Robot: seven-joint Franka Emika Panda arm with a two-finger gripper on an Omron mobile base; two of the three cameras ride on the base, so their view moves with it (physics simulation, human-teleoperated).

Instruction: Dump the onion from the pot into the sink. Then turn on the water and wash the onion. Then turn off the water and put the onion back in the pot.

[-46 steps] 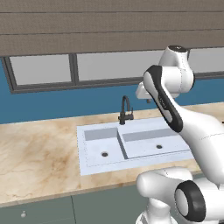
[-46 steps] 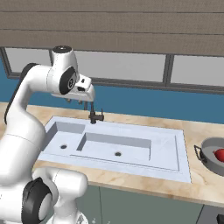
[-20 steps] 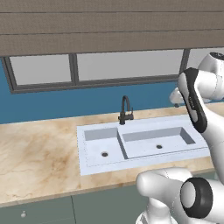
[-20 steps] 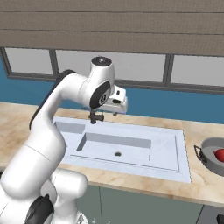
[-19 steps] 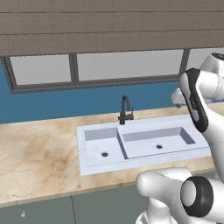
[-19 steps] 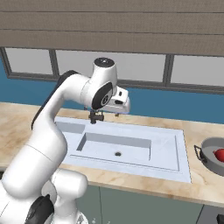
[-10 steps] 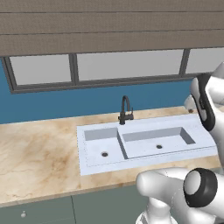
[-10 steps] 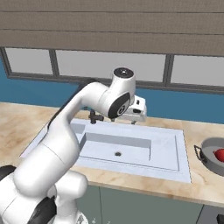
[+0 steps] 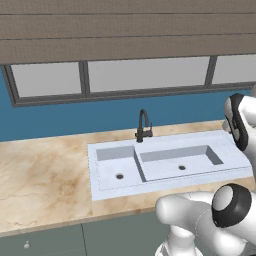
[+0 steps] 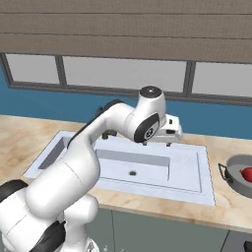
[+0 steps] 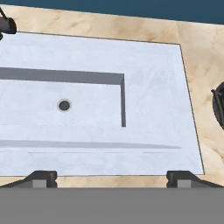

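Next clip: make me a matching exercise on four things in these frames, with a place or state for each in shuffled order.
Things:
1. small red-purple onion
2. round grey metal pot
3. dark gooseneck faucet
4. two-finger gripper

Places or states:
A. on the counter right of the white double-basin sink
B. open, above the sink
C. inside the pot
D. at the sink's back edge, no water running

Pairs: 1-C, 2-A, 3-D, 4-B

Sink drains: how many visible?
2. One dark round drain in the small left basin of the white double-basin sink, one dark round drain in the larger right basin. None looks hidden.
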